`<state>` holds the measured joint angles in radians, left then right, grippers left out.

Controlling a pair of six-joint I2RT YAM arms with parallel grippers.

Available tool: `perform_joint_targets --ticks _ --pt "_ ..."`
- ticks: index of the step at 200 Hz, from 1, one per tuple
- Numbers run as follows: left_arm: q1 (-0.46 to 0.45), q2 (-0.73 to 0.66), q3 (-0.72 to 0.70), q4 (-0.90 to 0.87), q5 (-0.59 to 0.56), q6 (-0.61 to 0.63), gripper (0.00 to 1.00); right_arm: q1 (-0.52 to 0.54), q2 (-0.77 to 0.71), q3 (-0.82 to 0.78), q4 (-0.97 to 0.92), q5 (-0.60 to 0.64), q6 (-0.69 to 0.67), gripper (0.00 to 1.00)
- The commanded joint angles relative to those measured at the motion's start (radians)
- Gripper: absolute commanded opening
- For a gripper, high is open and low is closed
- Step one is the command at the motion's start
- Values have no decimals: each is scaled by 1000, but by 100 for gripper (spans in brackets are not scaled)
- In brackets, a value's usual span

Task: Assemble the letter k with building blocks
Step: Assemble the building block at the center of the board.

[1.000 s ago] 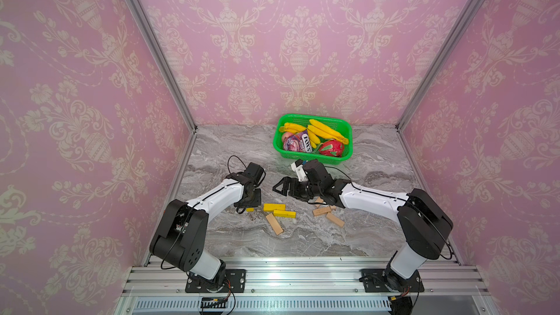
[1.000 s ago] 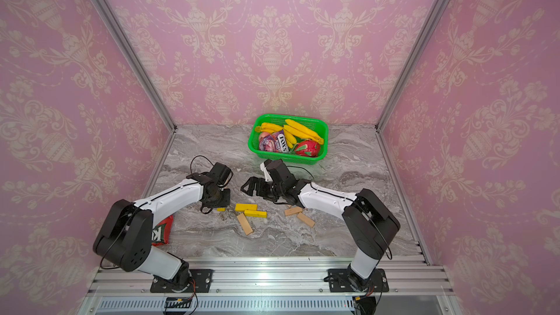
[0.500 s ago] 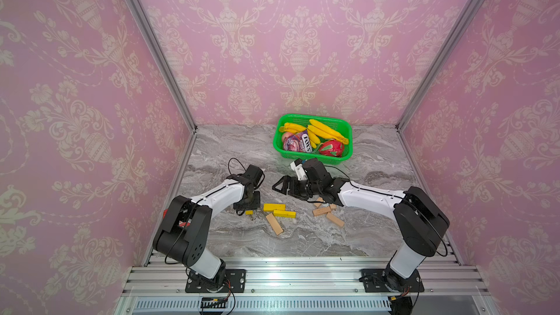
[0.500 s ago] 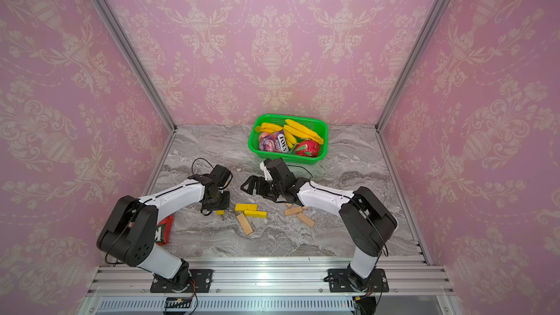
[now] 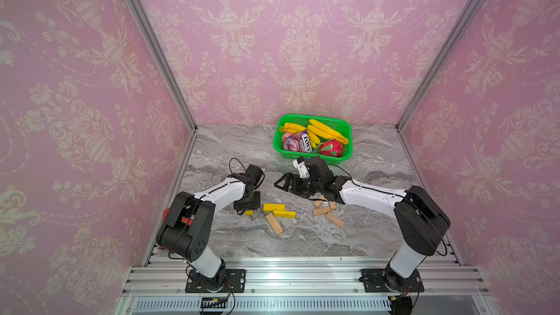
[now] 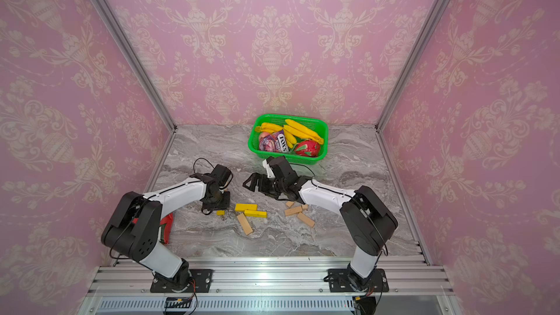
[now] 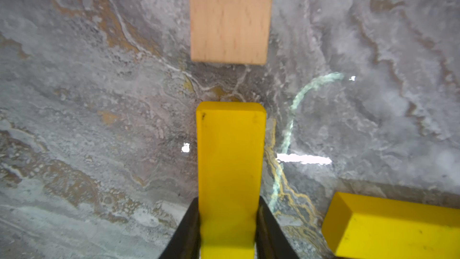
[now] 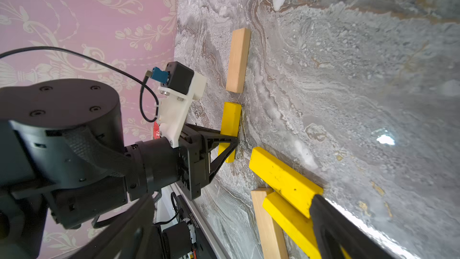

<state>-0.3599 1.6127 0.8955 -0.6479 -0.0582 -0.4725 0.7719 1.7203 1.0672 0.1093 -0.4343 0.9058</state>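
My left gripper (image 7: pixel 227 205) is shut on a yellow building block (image 7: pixel 230 150) that lies flat on the marble table. That block points end to end at a wooden block (image 7: pixel 230 16), with a small gap between them. The right wrist view shows this line too, the wooden block (image 8: pixel 238 60) and then the held yellow block (image 8: pixel 230 120). Two more yellow blocks (image 5: pixel 274 207) (image 5: pixel 284 213) and a slanted wooden block (image 5: pixel 274 224) lie just right of the left gripper (image 5: pixel 248 206). My right gripper (image 5: pixel 285 184) hovers wide open and holds nothing. No letter k shows.
Several loose wooden blocks (image 5: pixel 321 211) lie under my right forearm. A green basket (image 5: pixel 313 116) with bananas, a candy bag and a red fruit stands at the back. A red object (image 6: pixel 165 225) lies by the left arm's base. Pink walls close in three sides.
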Motion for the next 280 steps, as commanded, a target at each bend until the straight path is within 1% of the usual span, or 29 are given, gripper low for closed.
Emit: perform_joint_targets --ticks 1,180,280 --pt "13 34 22 -29 3 28 21 -8 9 30 7 -16 16 100" --pt "42 97 62 -34 14 56 21 -8 11 18 27 -14 30 100" --pt "56 107 65 -45 10 54 20 -7 18 5 45 -17 36 100"
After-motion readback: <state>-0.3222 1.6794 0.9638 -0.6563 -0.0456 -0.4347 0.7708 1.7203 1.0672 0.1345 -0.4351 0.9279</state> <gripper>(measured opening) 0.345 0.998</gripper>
